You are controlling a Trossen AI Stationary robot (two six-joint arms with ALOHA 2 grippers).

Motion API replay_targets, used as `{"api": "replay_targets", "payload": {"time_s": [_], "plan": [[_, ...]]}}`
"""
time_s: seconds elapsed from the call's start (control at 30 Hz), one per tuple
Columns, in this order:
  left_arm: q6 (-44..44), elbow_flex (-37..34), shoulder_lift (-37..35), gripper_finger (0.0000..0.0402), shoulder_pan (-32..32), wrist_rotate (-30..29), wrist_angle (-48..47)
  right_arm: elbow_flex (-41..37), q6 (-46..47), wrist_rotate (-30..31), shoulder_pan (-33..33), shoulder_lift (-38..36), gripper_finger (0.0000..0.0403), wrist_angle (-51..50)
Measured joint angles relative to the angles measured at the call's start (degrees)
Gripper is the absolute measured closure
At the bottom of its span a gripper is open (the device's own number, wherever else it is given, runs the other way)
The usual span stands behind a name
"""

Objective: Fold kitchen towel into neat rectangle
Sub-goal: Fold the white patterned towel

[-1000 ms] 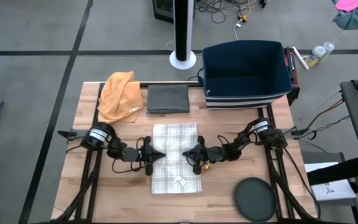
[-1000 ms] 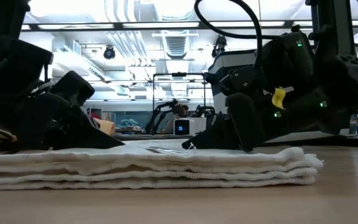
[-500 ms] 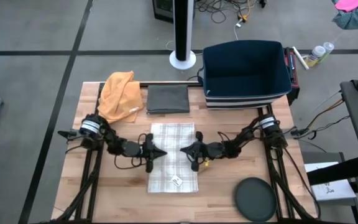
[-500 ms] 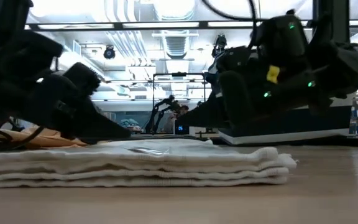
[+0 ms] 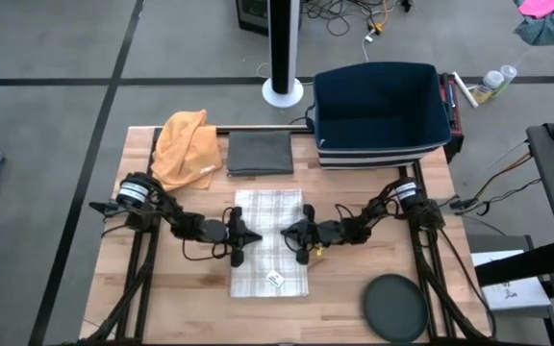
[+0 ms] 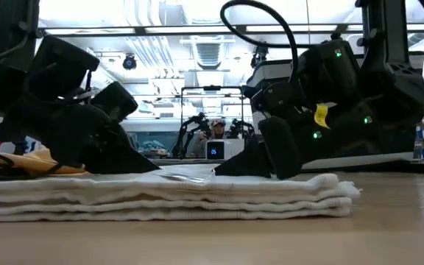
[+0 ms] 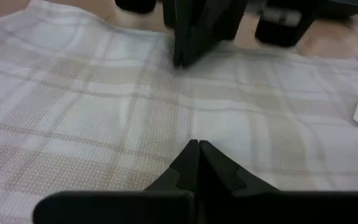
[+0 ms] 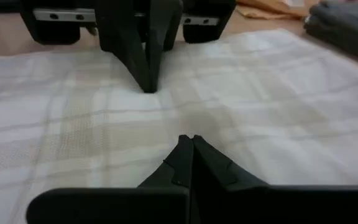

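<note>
The kitchen towel (image 5: 268, 242), white with a pale beige plaid, lies folded in several flat layers (image 6: 168, 200) in the middle of the wooden table. A small white tag (image 5: 277, 280) sits on its near part. My left gripper (image 5: 256, 235) comes in low from the table's left, shut, with its tip over the towel's left half. My right gripper (image 5: 285, 233) comes in low from the right, also shut, with its tip over the towel's middle. The two tips face each other a short way apart. My left gripper rests its shut fingertips (image 7: 194, 144) on the towel's top layer (image 7: 166, 124), left of the middle. It slants down from the table's left side, and the towel lies flat beneath it. My right gripper sets its shut fingertips (image 8: 185, 138) on the top layer (image 8: 185, 118) near the middle, slanting down from the right; in the low view its tip (image 6: 218, 173) meets the cloth.
At the table's far side lie a crumpled orange cloth (image 5: 186, 144) and a folded dark grey cloth (image 5: 260, 152), with a navy bin (image 5: 383, 113) at the far right. A dark round disc (image 5: 395, 308) lies near the right front corner.
The folded towel has slid a little toward the table's left edge and kept its shape. My left arm has drawn its elbow back and raised its wrist, while its shut gripper has edged toward the towel's middle. Both grippers have stayed shut.
</note>
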Motion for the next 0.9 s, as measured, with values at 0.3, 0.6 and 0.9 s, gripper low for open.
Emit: {"api": "replay_targets", "payload": {"time_s": [0.3, 0.6, 0.9], "plan": [[1.72, 0.79, -1.63, 0.0401, 0.31, 0.04, 0.63, 8.21, -0.44, -3.48, -0.22, 2.93, 0.0403, -3.19], [1.20, 0.75, -1.59, 0.0402, 0.31, 1.06, -0.94, 9.05, 2.41, -2.87, -0.51, 4.43, 0.0403, -7.08], [0.40, -1.04, -5.22, 0.0402, 0.29, 6.08, -0.74, 6.37, -3.32, -2.59, 0.97, -1.33, 0.0403, -1.89]]}}
